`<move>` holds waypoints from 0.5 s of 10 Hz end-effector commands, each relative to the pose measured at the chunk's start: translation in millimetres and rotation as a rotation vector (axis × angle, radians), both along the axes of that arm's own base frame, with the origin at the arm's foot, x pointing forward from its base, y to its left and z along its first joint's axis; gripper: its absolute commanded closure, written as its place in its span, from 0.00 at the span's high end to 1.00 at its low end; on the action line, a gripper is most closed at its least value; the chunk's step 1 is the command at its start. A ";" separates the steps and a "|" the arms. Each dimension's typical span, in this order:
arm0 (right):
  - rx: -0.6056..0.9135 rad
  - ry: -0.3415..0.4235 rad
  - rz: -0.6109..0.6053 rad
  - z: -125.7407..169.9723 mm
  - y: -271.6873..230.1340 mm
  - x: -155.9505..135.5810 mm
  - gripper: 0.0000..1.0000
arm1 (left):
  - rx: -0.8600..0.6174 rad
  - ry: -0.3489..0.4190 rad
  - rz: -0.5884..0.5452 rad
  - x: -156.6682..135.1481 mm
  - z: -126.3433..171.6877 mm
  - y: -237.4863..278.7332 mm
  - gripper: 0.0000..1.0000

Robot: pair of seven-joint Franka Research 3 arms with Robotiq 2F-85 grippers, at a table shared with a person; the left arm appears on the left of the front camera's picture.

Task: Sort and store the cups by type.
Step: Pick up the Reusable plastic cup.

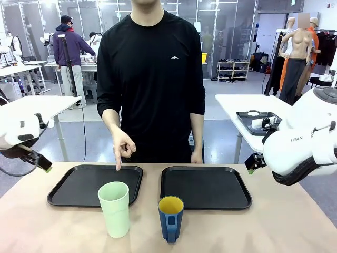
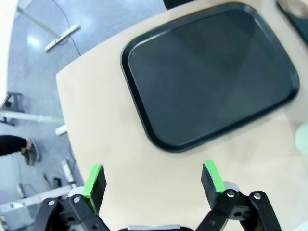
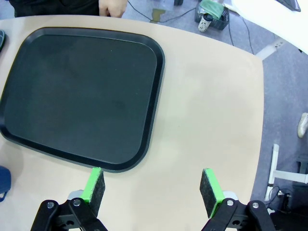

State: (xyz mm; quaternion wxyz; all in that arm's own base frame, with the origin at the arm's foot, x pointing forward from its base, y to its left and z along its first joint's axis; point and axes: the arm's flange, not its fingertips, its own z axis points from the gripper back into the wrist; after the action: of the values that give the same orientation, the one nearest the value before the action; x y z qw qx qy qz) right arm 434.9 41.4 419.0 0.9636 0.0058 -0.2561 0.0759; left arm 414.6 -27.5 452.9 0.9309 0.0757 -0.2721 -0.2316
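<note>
The pale mint-green tumbler [image 1: 114, 208] stands upright on the worktop [image 1: 284, 221], near its front edge and left of centre, mouth up. At its 3 o'clock, near but apart from it, stands the shorter dark blue mug [image 1: 171, 217], also upright, yellow inside, its handle turned toward 6 o'clock in the front view. Two black trays lie side by side beyond the cups. The left tray [image 1: 79, 184] is at the tumbler's 12 o'clock, and the tumbler's rim overlaps its near edge in the picture. The right tray [image 1: 205, 187] sits at the mug's 1 o'clock. A person in a black long-sleeved top stands at the far side. One hand [image 1: 122, 146] points down, its index fingertip at the far rim of the left tray. The other hand [image 1: 196, 157] hangs behind the right tray. The left gripper [image 1: 46, 166] hangs at 9 o'clock of the left tray, above the worktop's left end. In its wrist view its jaws [image 2: 153, 183] are spread wide with nothing between them, above bare worktop beside that tray [image 2: 211, 72]. The right gripper [image 1: 251, 163] is at 3 o'clock of the right tray. Its jaws [image 3: 153, 185] are likewise spread apart and empty, over the worktop near that tray's corner [image 3: 79, 91], with a sliver of the mug [image 3: 4, 180] at 9 o'clock.
</note>
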 end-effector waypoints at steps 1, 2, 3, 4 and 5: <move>0.001 -0.001 -0.001 -0.9 -0.3 -0.4 1.00 | 0.168 0.002 -0.178 -27.5 22.1 15.7 1.00; 0.001 -0.001 -0.001 -0.9 -0.3 -0.4 1.00 | 0.278 -0.012 -0.266 -33.4 28.5 21.8 1.00; 0.001 -0.001 -0.001 -0.9 -0.3 -0.4 1.00 | 0.374 -0.033 -0.353 -35.3 31.4 26.8 1.00; 0.001 -0.001 -0.001 -0.9 -0.3 -0.4 1.00 | 0.421 -0.050 -0.507 -35.9 32.1 29.9 1.00; 0.001 -0.001 -0.001 -0.9 -0.3 -0.4 1.00 | 0.486 -0.026 -0.629 -33.4 28.3 31.4 1.00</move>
State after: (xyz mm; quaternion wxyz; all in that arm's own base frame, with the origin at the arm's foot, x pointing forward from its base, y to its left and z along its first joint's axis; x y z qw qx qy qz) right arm 434.9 41.4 418.9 0.9637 0.0058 -0.2560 0.0759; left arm 388.9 -6.2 492.8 0.8082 0.2049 -0.2241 -0.5046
